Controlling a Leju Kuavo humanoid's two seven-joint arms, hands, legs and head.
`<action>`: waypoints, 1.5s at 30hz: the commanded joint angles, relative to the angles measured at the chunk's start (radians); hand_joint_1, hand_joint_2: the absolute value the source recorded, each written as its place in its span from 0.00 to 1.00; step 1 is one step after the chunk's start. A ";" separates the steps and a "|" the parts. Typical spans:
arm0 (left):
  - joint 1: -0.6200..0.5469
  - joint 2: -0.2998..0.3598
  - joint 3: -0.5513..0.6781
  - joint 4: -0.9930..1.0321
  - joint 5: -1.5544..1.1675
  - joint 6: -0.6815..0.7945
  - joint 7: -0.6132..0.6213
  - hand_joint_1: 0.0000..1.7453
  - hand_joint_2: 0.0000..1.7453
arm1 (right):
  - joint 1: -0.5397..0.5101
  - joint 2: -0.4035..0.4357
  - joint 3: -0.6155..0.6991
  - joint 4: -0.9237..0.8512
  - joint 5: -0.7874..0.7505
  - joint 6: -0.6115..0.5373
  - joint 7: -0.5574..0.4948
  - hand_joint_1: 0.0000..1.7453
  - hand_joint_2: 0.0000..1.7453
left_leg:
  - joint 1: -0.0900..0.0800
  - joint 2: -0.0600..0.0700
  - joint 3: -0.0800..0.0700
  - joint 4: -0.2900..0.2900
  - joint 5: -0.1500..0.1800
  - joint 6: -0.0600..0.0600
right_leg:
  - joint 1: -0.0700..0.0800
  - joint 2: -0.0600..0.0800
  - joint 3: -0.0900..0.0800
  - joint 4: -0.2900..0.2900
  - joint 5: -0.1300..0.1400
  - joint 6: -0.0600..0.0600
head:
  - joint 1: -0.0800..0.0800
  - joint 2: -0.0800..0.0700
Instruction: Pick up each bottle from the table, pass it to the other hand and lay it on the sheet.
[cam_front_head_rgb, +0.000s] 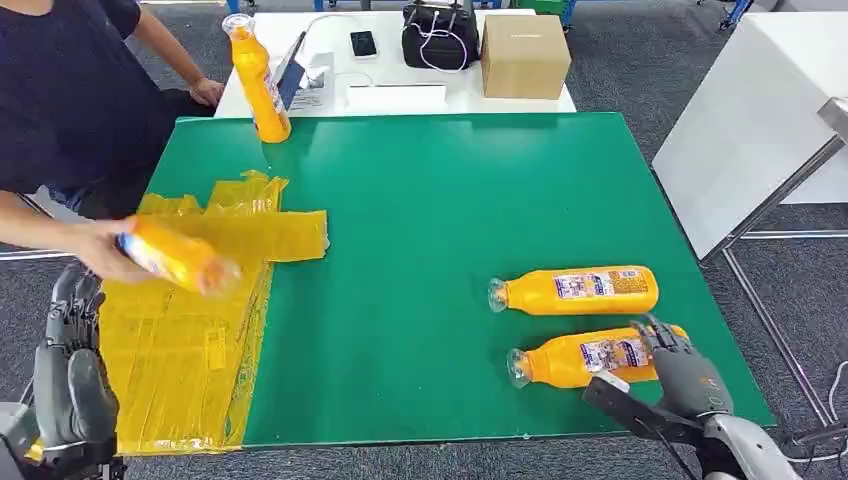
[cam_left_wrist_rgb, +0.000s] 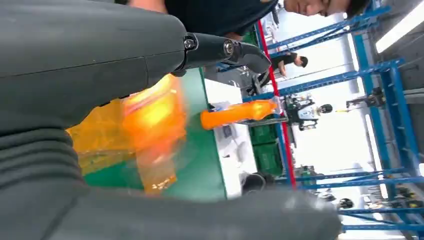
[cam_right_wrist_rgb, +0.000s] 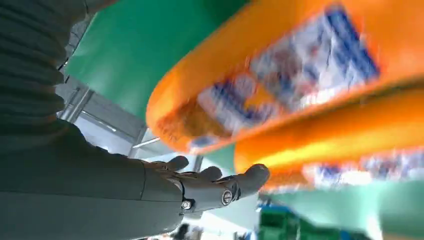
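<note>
We see two orange bottles lying on their sides on the green table (cam_front_head_rgb: 430, 230), near its right edge. The far lying bottle (cam_front_head_rgb: 575, 290) and the near lying bottle (cam_front_head_rgb: 590, 358) both have white and blue labels, but the writing is too small and blurry for us to read. Their caps point left.

Our right hand (cam_front_head_rgb: 680, 375) is at the fat end of the near lying bottle. Its fingers (cam_front_head_rgb: 660, 335) are spread apart and reach over the bottle's end. It is not gripping the bottle. In the right wrist view the fingers are stretched out straight beside the two bottles.

Our left hand (cam_front_head_rgb: 70, 385) is held high at the left corner of the table, beside the yellow sheet (cam_front_head_rgb: 180, 340). Its fingers are apart and it holds nothing.

A person's hand (cam_front_head_rgb: 100, 250) holds a blurry bottle (cam_front_head_rgb: 180, 260) over the yellow sheet. A standing bottle (cam_front_head_rgb: 258, 80) is upright at the far left corner of the green table.

Behind it a white table (cam_front_head_rgb: 520, 103) carries a brown box (cam_front_head_rgb: 525, 55), a black bag (cam_front_head_rgb: 440, 35) and a phone (cam_front_head_rgb: 363, 43).
</note>
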 joint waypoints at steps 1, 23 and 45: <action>-0.074 0.060 -0.069 0.053 0.054 0.026 0.035 0.00 0.00 | -0.105 -0.121 0.210 0.224 0.035 0.046 0.038 0.00 1.00 | 0.001 0.001 0.006 -0.002 -0.001 -0.001 | 0.001 0.001 0.007 -0.003 0.000 0.000 | 0.000 0.000; -0.090 0.097 -0.117 0.039 0.150 0.057 0.012 0.00 0.00 | -0.211 -0.089 0.316 0.477 0.236 -0.004 0.002 0.92 1.00 | 0.002 -0.002 0.017 -0.002 -0.003 0.002 | 0.002 -0.002 0.009 -0.006 -0.003 0.002 | 0.000 0.000; -0.106 0.119 -0.155 0.014 0.206 0.055 0.058 0.00 0.00 | -0.212 0.042 0.261 0.322 -0.088 0.060 -0.002 1.00 1.00 | 0.004 0.004 0.026 -0.002 -0.006 0.001 | 0.004 0.002 0.017 -0.009 -0.002 0.001 | 0.000 0.000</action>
